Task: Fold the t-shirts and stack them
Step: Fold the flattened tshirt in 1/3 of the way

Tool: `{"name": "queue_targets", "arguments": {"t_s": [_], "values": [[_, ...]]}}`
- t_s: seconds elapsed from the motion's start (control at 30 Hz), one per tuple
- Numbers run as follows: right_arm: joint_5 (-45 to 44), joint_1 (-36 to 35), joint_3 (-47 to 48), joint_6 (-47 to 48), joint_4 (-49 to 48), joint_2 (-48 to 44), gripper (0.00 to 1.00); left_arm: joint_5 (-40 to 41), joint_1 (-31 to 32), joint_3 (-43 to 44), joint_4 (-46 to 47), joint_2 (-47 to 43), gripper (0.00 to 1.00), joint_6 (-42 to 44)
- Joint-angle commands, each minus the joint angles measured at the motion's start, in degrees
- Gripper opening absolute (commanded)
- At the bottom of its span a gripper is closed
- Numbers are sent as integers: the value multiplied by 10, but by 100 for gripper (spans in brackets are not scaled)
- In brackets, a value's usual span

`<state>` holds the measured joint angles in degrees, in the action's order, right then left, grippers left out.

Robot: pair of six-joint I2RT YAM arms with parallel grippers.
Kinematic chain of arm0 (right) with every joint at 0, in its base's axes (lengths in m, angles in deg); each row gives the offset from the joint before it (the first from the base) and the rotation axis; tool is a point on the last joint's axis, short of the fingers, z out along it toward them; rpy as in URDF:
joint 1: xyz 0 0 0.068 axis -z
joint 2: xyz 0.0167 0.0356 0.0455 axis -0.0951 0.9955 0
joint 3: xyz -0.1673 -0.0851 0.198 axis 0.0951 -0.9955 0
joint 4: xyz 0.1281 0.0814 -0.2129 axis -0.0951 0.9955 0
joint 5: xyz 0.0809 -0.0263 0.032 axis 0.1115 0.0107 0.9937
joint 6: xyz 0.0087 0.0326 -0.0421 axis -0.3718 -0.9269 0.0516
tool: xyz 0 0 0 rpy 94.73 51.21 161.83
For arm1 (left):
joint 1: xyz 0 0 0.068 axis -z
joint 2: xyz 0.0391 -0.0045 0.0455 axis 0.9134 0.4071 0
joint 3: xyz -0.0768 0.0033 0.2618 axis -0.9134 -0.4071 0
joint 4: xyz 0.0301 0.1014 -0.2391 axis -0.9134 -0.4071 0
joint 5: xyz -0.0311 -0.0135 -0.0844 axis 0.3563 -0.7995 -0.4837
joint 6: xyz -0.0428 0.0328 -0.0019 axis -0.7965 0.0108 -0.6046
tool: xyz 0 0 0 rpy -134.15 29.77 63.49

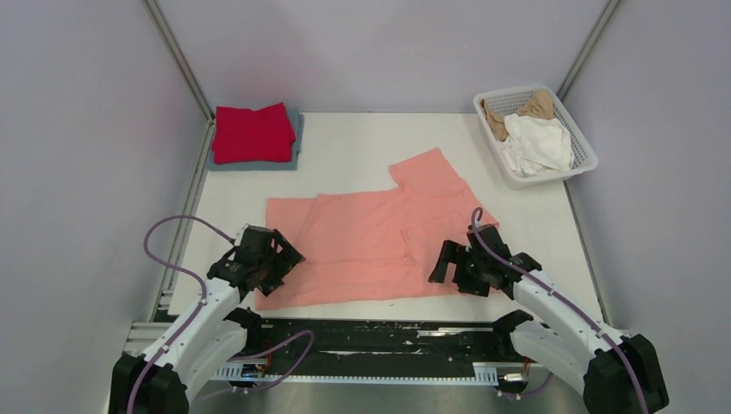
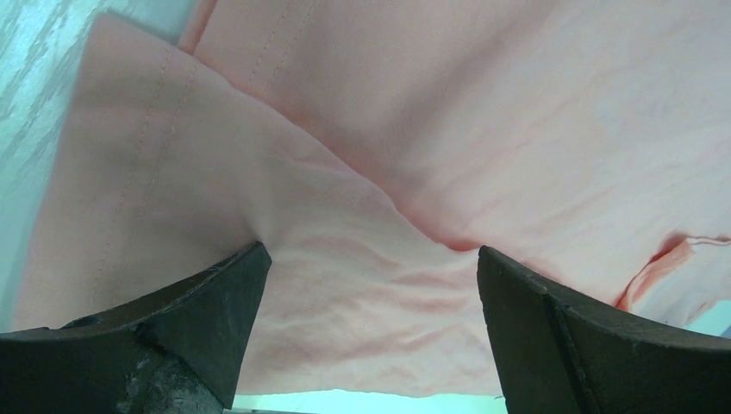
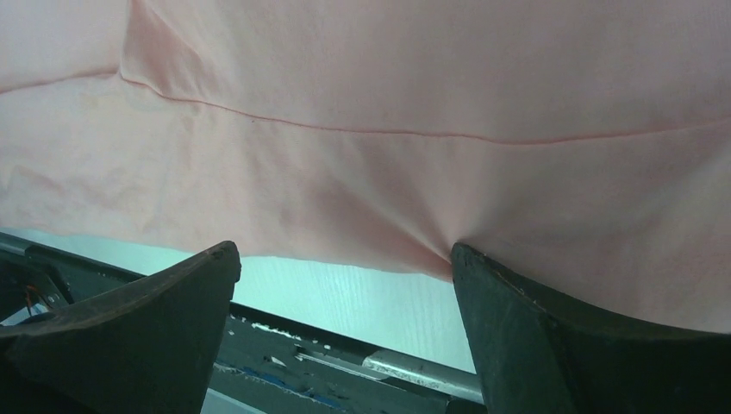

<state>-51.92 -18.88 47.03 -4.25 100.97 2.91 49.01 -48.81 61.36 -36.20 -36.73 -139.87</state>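
The salmon-pink t-shirt (image 1: 371, 233) lies spread flat in the middle of the table, one sleeve pointing to the back. My left gripper (image 1: 286, 257) is open over its near-left corner; in the left wrist view (image 2: 369, 252) the cloth (image 2: 431, 129) lies between the fingers, and the left fingertip (image 2: 246, 267) presses a crease into it. My right gripper (image 1: 443, 264) is open at the shirt's near-right hem (image 3: 388, 172); its right fingertip (image 3: 470, 263) touches the hem's edge. A folded red t-shirt (image 1: 253, 132) lies on a grey-blue one (image 1: 296, 148) at the back left.
A white lattice basket (image 1: 579, 164) at the back right holds a white shirt (image 1: 539, 145) and a tan one (image 1: 530, 107). A black rail (image 1: 371, 332) runs along the table's near edge, close under the shirt's hem. Grey walls close in both sides.
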Motion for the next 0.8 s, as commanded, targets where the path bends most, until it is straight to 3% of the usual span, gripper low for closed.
{"name": "queue_targets", "arguments": {"t_s": [0.0,0.1,0.27,0.43,0.57,0.77], "values": [[-44,-42,16,-51,63,-8,100,27,2,-11,-80,-16,100,-26],[-90,-69,39,-77,107,-27,100,34,2,-8,-101,-16,100,-19],[-80,-103,2,-116,118,-38,100,64,2,10,-105,-19,100,-6],[-81,-183,1,-158,109,-20,100,79,2,52,-91,-15,100,27],[-145,-224,68,-119,115,-26,100,106,2,104,-85,-12,100,45],[-274,-215,152,-50,71,-10,100,170,-3,159,-43,3,100,73]]}}
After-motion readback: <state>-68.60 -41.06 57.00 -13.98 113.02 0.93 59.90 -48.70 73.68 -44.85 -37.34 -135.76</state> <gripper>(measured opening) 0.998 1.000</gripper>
